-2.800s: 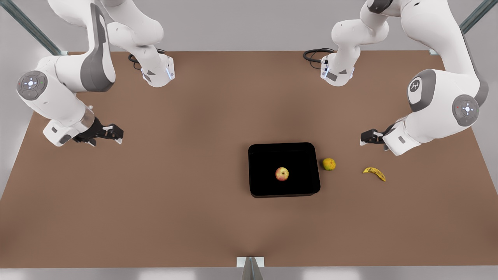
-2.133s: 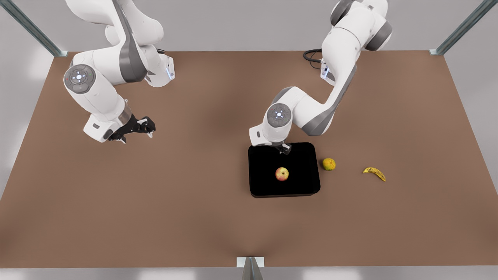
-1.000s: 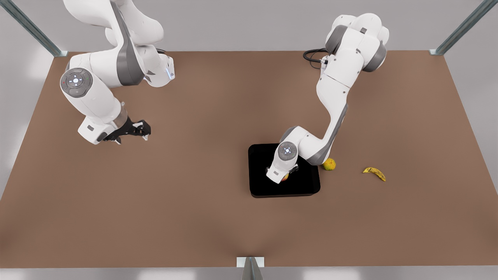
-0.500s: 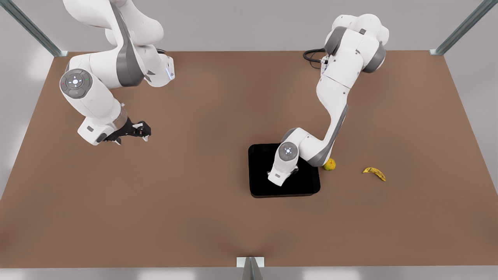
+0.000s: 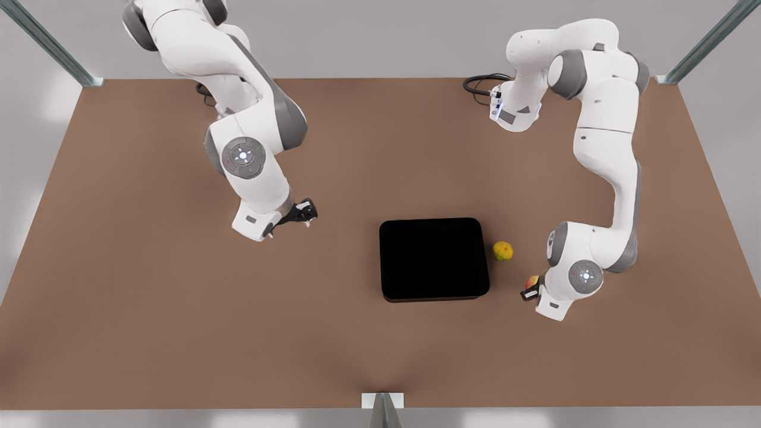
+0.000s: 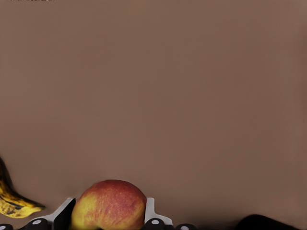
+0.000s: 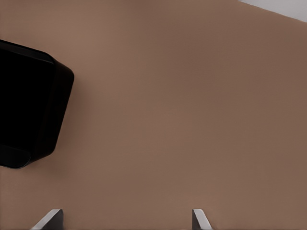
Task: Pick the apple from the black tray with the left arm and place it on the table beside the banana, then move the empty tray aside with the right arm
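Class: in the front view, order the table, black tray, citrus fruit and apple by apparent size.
Largest first: brown matte table; glossy black rectangular tray; then round yellow-green citrus fruit and red-yellow apple, unranked: the left claw hides part of the apple.

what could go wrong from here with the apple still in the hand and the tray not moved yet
1. The apple sits between the left hand's fingers close to the banana; on release it may roll into it.
2. The round yellow-green fruit lies just off the black tray's edge on the front view's right, so pushing the tray that way would knock it.
3. The open right hand hangs over the table apart from the tray and could catch its wall awkwardly.
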Action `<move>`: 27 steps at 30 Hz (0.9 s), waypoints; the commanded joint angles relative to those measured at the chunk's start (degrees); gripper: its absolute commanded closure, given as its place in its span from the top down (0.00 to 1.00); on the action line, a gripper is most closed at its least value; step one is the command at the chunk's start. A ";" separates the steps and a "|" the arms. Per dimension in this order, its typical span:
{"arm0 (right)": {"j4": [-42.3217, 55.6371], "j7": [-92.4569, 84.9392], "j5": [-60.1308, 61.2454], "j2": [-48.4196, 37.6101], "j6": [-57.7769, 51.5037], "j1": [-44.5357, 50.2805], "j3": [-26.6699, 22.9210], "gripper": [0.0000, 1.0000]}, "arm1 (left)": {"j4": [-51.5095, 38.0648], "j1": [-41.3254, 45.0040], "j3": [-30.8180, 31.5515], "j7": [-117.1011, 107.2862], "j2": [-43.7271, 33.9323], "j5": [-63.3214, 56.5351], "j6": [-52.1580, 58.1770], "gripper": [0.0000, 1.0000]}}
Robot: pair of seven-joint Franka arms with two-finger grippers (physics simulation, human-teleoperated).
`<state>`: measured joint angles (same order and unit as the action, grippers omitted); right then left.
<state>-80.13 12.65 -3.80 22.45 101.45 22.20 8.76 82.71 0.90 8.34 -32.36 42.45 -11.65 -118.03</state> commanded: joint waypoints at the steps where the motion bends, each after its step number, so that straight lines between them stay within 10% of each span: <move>1: 0.58 15.73 -3.58 3.82 6.39 2.76 -0.15 1.00 | 0.17 0.77 0.01 18.56 0.17 -0.03 -5.89 0.70; 4: 1.73 17.23 -6.92 7.79 7.09 5.13 -0.32 1.00 | 3.07 -0.72 -0.08 19.35 0.97 -0.12 -9.94 1.00; 8: 6.82 24.61 -8.85 13.50 7.36 6.89 -0.41 1.00 | 1.06 -0.28 0.44 20.31 -3.06 0.05 -4.78 1.00; 10: 7.70 32.07 -8.85 15.34 8.06 7.42 -0.50 1.00 | -12.66 -1.69 5.11 32.62 -13.60 7.52 26.97 1.00; 12: 7.79 40.60 -8.59 16.66 9.11 7.77 -0.50 1.00 | 4.66 -6.88 5.37 39.48 -29.10 10.42 14.66 1.00; 25: 13.24 42.98 -8.59 29.05 28.01 10.85 0.82 1.00 | -4.22 -11.71 4.40 10.15 -28.92 20.80 27.85 1.00; 27: 13.07 43.42 -6.57 29.67 29.59 10.58 2.05 1.00 | -4.13 -11.62 5.72 34.80 -29.53 13.68 31.54 1.00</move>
<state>-67.06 42.70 -11.67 51.91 125.46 32.86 10.47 78.71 -10.88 13.56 -10.92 13.13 4.38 -92.93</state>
